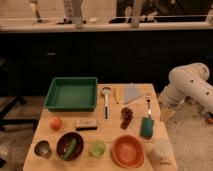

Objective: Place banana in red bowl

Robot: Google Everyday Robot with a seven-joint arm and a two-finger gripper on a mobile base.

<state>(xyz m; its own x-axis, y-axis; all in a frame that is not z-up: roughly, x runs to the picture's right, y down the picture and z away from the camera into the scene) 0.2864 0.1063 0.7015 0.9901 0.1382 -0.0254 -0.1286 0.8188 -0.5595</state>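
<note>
The banana (118,94) is small, slim and pale yellow. It lies on the wooden table (107,131) between the metal spoon (106,101) and a grey napkin (132,93). The wide orange-red bowl (127,150) sits empty at the table's front edge, right of centre. My white arm (186,86) bends in from the right. Its gripper (166,114) hangs just off the table's right edge, level with the fork (148,103). The gripper is open, holds nothing, and is well right of the banana.
A green tray (72,93) fills the back left. Grapes (126,117) and a teal sponge (147,127) lie between banana and bowl. Along the front stand a metal cup (43,148), a maroon bowl (70,145) with a green vegetable, a green cup (97,148) and a white cup (161,150).
</note>
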